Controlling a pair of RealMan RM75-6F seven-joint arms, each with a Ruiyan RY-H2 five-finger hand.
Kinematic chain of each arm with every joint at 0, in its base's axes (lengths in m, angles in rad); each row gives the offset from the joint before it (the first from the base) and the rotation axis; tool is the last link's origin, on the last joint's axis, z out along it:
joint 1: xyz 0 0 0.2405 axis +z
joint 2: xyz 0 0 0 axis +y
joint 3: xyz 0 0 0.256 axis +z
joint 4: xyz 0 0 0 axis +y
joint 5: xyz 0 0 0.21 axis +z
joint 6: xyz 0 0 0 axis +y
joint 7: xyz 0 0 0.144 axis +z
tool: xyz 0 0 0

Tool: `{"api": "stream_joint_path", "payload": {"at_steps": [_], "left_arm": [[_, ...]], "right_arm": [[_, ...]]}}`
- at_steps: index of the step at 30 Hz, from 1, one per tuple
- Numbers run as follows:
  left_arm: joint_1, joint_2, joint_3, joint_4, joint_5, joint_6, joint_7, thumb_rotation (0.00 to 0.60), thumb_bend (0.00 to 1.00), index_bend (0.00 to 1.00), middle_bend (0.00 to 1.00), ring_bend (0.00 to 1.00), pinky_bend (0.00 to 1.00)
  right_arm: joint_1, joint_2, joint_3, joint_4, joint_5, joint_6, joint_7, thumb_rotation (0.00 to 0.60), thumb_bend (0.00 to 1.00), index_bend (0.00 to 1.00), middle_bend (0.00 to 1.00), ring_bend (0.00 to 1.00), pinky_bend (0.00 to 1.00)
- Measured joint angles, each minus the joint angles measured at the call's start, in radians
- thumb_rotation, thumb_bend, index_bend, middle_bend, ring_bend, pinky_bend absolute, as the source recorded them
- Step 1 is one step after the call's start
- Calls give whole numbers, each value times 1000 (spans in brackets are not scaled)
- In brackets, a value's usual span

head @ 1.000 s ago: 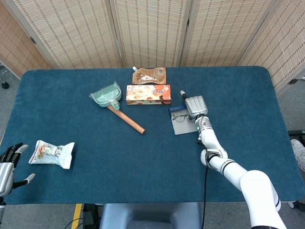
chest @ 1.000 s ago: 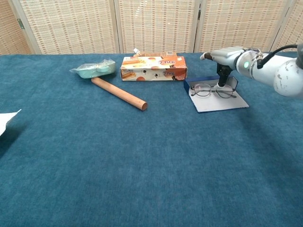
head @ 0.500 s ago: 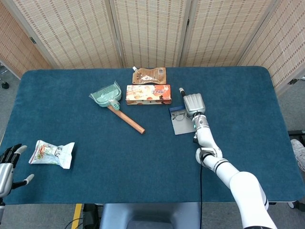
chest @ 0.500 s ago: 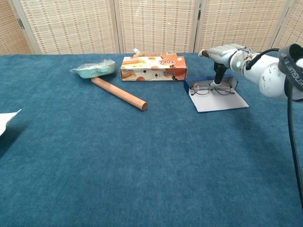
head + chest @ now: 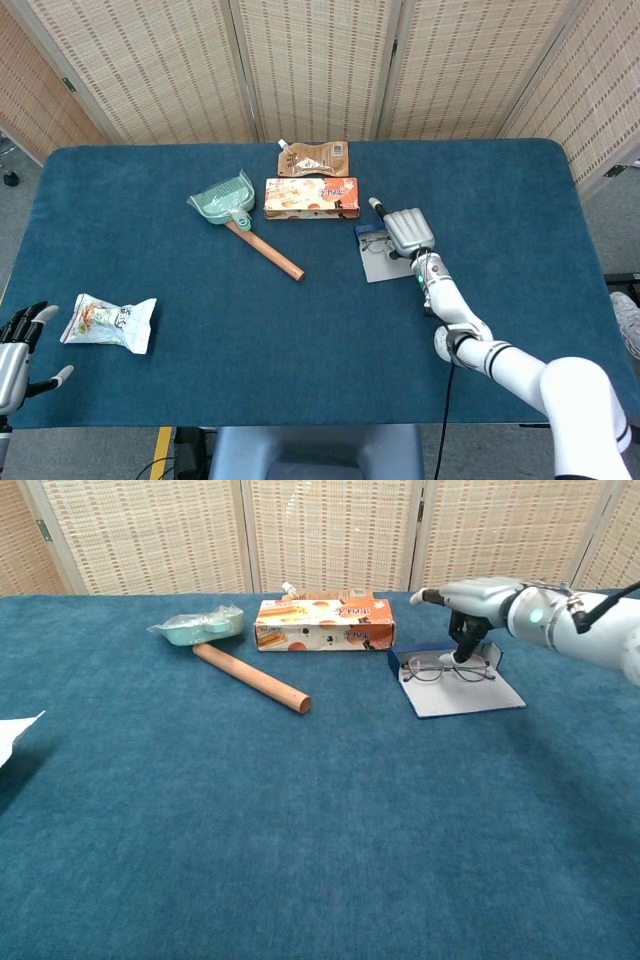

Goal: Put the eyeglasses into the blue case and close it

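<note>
The eyeglasses (image 5: 440,668) lie across the open blue case (image 5: 470,696), on the far part of its grey inner panel. My right hand (image 5: 478,602) hovers over the case's right end. Its dark thumb points down and touches the glasses near the middle, while a finger sticks out to the left. I see no pinch on the frame. In the head view the same hand (image 5: 407,231) covers part of the case (image 5: 381,267), with the glasses (image 5: 374,244) just left of it. My left hand (image 5: 16,350) hovers near the table's near-left corner, fingers spread and holding nothing.
An orange snack box (image 5: 324,624) stands just left of the case. A green dustpan (image 5: 225,200) with a wooden handle (image 5: 252,678) lies further left. A brown pouch (image 5: 313,159) sits behind the box, and a white snack bag (image 5: 110,322) lies near my left hand.
My right hand has shifted slightly over the case while its thumb tip is now at the glasses' middle. The glasses nudged a little toward the case's back. The left hand stayed put.
</note>
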Motion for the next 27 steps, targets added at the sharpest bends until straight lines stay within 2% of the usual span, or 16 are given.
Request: {"api": "stream_joint_path", "payload": {"at_steps": [5, 10, 19, 27], "left_arm": [[-2, -1, 0, -3, 5, 0, 2, 600, 187, 180, 155, 150, 270], [-2, 0, 0, -4, 3, -2, 1, 600, 187, 180, 155, 150, 270], [-7, -5, 2, -5, 7, -9, 3, 600, 187, 180, 155, 150, 270], [-7, -1, 1, -9, 5, -7, 6, 600, 187, 180, 155, 150, 270]], "right_arm": [[-63, 134, -44, -210, 17, 6, -15, 600, 448, 28, 848, 1000, 976], [-102, 227, -105, -312, 74, -10, -42, 600, 464, 35, 847, 1000, 976], [-104, 212, -154, -288, 108, -56, -38, 600, 466, 46, 847, 1000, 976], [-81, 165, -158, -230, 101, -78, -11, 600, 466, 46, 847, 1000, 976]]}}
